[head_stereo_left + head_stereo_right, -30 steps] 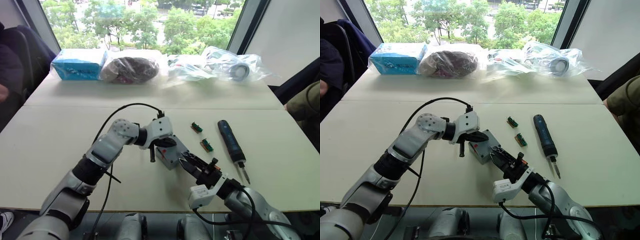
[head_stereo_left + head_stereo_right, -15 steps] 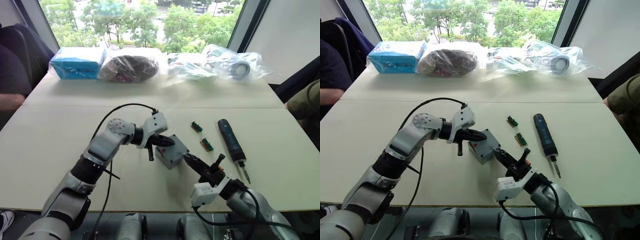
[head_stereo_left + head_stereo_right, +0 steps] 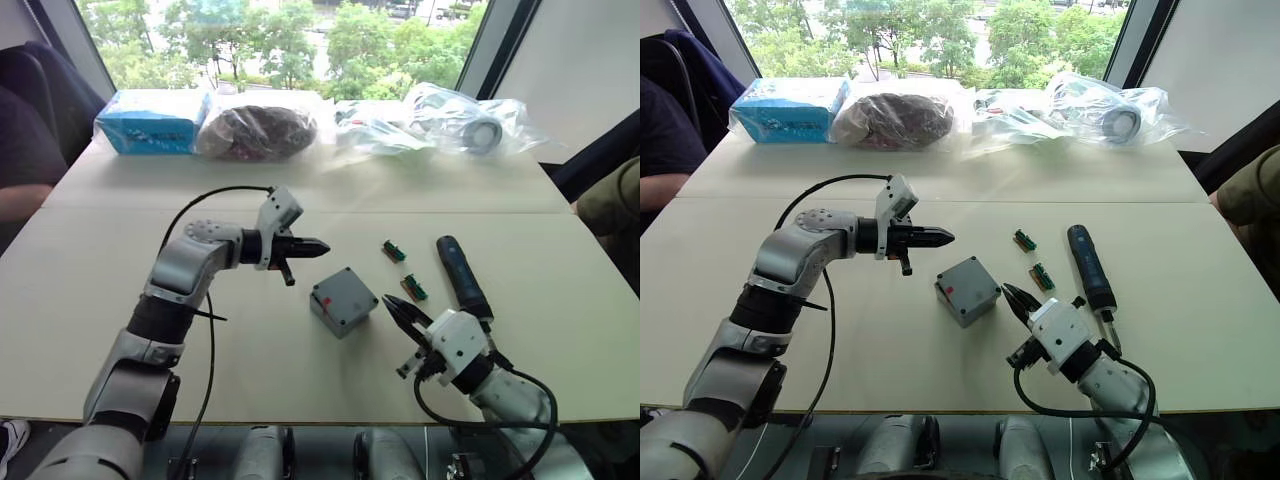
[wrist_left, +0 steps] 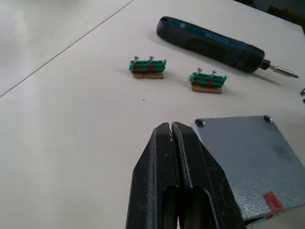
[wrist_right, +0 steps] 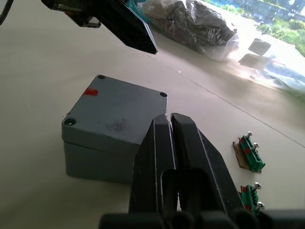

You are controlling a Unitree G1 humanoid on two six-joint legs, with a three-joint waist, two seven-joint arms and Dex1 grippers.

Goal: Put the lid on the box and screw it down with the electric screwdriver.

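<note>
1. Pincers both pressed narrow and empty: left pincer [image 3: 318,245] hovers beside the box, right pincer [image 3: 398,310] near its other side.
2. Lid [image 5: 121,114], matte grey plastic, sits slightly askew on the box [image 3: 341,300] mid-desk [image 3: 90,290], likely not yet ready for screws.
3. Electric screwdriver [image 3: 463,282], a dark cylinder, lies untouched beyond the green connectors [image 3: 404,270].

You found no readable text, number or brand name on anything here. The one sign was a small plain red mark on the lid [image 5: 114,112], near one edge, with no lettering on it. The blue carton [image 3: 150,127] at the far left of the table [image 3: 90,290] carried print too small to make out. The electric screwdriver [image 4: 212,44] showed no legible label.
</note>
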